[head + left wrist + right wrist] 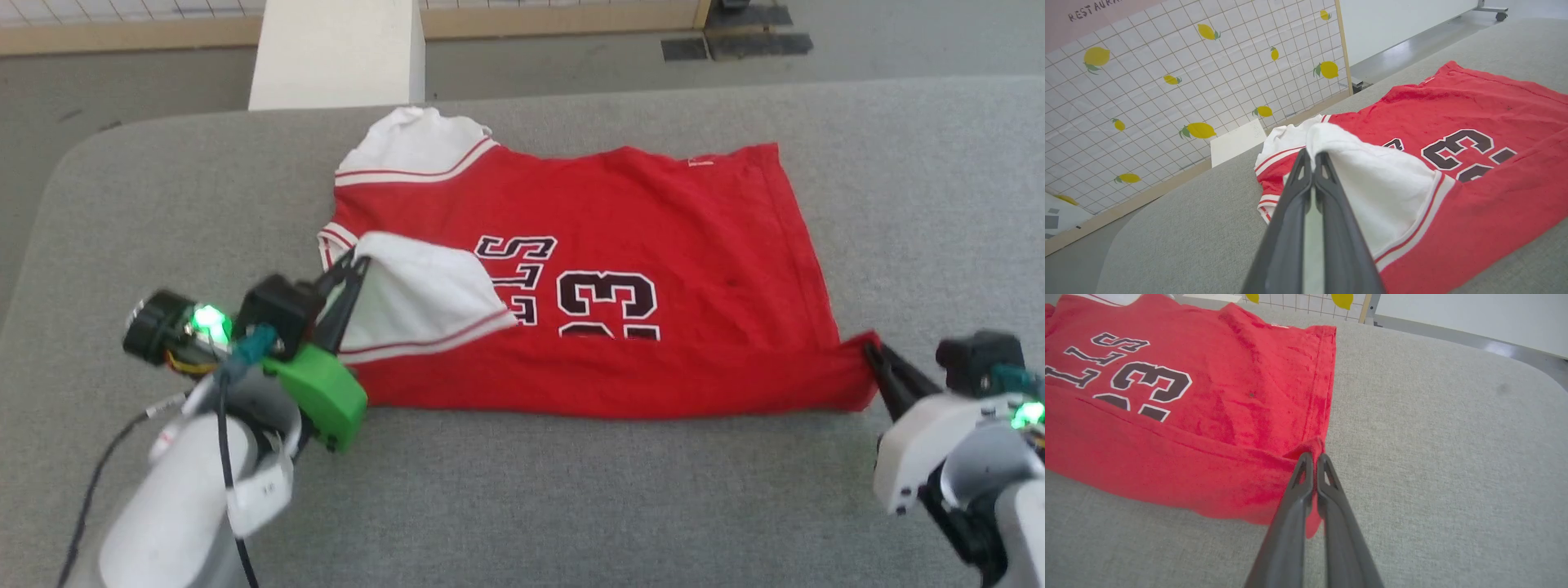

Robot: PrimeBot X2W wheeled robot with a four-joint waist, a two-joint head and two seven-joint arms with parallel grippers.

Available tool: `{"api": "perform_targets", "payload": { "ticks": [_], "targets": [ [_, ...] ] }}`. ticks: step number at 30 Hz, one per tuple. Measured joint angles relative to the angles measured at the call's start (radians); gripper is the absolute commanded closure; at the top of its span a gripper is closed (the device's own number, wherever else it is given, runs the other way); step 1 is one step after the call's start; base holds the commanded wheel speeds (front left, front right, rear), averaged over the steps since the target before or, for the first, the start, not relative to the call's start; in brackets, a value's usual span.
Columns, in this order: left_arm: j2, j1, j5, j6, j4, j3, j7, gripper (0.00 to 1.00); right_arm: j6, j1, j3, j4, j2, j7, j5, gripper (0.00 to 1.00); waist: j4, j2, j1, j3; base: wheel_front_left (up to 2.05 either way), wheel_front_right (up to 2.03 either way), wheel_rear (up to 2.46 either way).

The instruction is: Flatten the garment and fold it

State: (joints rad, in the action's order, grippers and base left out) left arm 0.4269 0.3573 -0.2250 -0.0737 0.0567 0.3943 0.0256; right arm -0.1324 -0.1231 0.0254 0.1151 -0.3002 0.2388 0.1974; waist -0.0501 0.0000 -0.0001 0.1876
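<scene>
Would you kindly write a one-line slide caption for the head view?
Left gripper pinches the white sleeve folded over the red jersey, right gripper its near hem corner, on a grey surface.

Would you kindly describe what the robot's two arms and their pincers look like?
Both the left pincer and right pincer have two long, slim dark grey fingers with cut-out tips. Each wrist carries a black camera block, a teal plug and a glowing green light. The left wrist adds a bright green plastic cover and a thin black cable along its smooth pale grey forearm.
</scene>
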Motion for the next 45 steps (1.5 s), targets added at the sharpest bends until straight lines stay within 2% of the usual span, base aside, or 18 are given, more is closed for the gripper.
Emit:
{"api": "perform_targets", "payload": {
  "ticks": [9, 14, 19, 20, 21, 22, 23, 24, 25, 30, 34, 39, 45],
  "targets": [
    [0.015, 0.151, -0.085, -0.036, 0.186, 0.006, 0.159, 1.00, 0.000, -0.216, 0.079, 0.147, -0.068, 0.096, 0.078, 1.00, -0.008, 0.0000, 0.0001, 0.095, 0.00, 0.00, 0.00],
    [0.016, 0.162, -0.179, -0.046, 0.301, 0.019, 0.327, 1.00, 0.000, -0.307, 0.137, 0.234, -0.090, 0.203, 0.151, 1.00, -0.006, 0.0000, 0.0001, 0.138, 0.00, 0.00, 0.00],
    [0.012, 0.183, -0.275, -0.049, 0.332, 0.008, 0.445, 1.00, 0.000, -0.375, 0.176, 0.288, -0.110, 0.318, 0.230, 1.00, 0.004, 0.0000, 0.0001, 0.154, 0.00, 0.00, 0.00],
    [0.009, 0.184, -0.293, -0.048, 0.334, 0.001, 0.453, 0.91, 0.000, -0.384, 0.177, 0.294, -0.113, 0.338, 0.247, 1.00, 0.008, 0.0000, 0.0002, 0.153, 0.00, 0.00, 0.00],
    [0.008, 0.184, -0.300, -0.042, 0.333, -0.005, 0.450, 0.24, 0.000, -0.389, 0.173, 0.299, -0.113, 0.352, 0.263, 1.00, 0.010, 0.0000, 0.0001, 0.150, 0.00, 0.00, 0.00],
    [0.005, 0.182, -0.300, -0.037, 0.328, -0.008, 0.433, 0.00, 0.000, -0.389, 0.168, 0.300, -0.113, 0.356, 0.272, 1.00, 0.012, 0.0000, 0.0001, 0.146, 0.00, 0.00, 0.00],
    [0.000, 0.175, -0.297, -0.024, 0.325, -0.013, 0.401, 0.00, 0.000, -0.389, 0.159, 0.300, -0.112, 0.352, 0.279, 0.61, 0.014, 0.0000, 0.0001, 0.140, 0.00, 0.00, 0.00],
    [-0.003, 0.168, -0.292, -0.012, 0.322, -0.016, 0.371, 0.00, 0.000, -0.387, 0.153, 0.299, -0.110, 0.343, 0.281, 0.47, 0.016, 0.0000, 0.0001, 0.135, 0.00, 0.00, 0.00],
    [-0.006, 0.153, -0.275, 0.007, 0.311, -0.021, 0.309, 0.00, 0.000, -0.380, 0.142, 0.294, -0.106, 0.321, 0.281, 0.00, 0.019, 0.0000, 0.0002, 0.126, 0.00, 0.00, 0.00],
    [-0.028, 0.076, -0.200, 0.103, 0.241, -0.054, 0.041, 0.00, 0.000, -0.280, 0.075, 0.239, -0.078, 0.182, 0.287, 0.00, 0.031, 0.0000, 0.0002, 0.079, 0.00, 0.00, 0.00],
    [-0.056, -0.032, -0.168, 0.165, 0.196, -0.054, -0.084, 0.00, 0.000, -0.162, 0.005, 0.158, -0.031, 0.028, 0.251, 0.00, 0.041, 0.0000, 0.0001, 0.031, 0.00, 0.00, 0.00],
    [-0.092, -0.142, -0.172, 0.223, 0.170, -0.056, -0.124, 0.00, 0.000, -0.034, -0.077, 0.050, 0.074, -0.176, 0.176, 0.00, 0.050, 0.0000, 0.0001, -0.022, 0.00, 0.00, 0.00],
    [-0.128, -0.184, -0.212, 0.278, 0.183, -0.082, -0.079, 0.00, 0.000, 0.074, -0.108, -0.050, 0.198, -0.328, 0.078, 0.00, 0.040, 0.0000, 0.0001, -0.052, 0.00, 0.00, 0.00]
  ]
}}
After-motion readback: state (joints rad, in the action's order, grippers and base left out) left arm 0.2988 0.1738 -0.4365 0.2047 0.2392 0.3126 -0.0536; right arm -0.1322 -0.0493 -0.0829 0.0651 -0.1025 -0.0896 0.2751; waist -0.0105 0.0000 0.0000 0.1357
